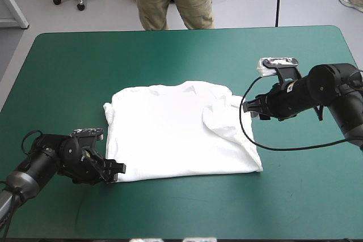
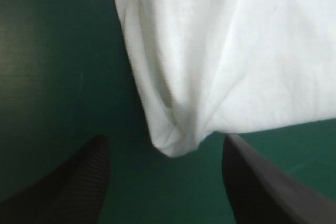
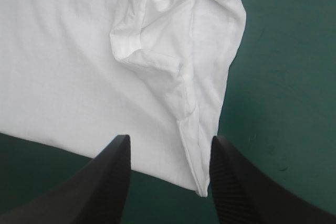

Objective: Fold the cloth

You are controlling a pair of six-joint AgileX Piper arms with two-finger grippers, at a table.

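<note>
The T-shirt [image 1: 181, 131], one white garment, is lying flat on the teal-green table [image 1: 170, 55] as a rough rectangle between the two claws.

The left claw [image 1: 116, 171] is sitting low at the shirt's corner, released. In its wrist view its two black fingers [image 2: 79, 182] are standing well apart. One rounded corner of the cloth is lying just ahead of them, pointing into the gap and touching neither finger. The rest of the shirt is spreading away ahead of this claw and to one side of it, with bare teal-green cover showing on the other side.

The right claw [image 1: 249, 107] is hovering beside the opposite side of the shirt, also released. Its two fingers [image 3: 100, 182] are parted and are gripping nothing. One hemmed edge of the cloth is running up from between them, and the nearest corner is lying in the gap close to one finger. Ahead of this claw, one short sleeve [image 3: 149, 35] is lying turned in over the shirt's body, making a loose, puckered fold. Beyond that edge, to the claw's other side, only the cover is showing.

The two claws are sitting well apart, with the shirt lying between them.
</note>
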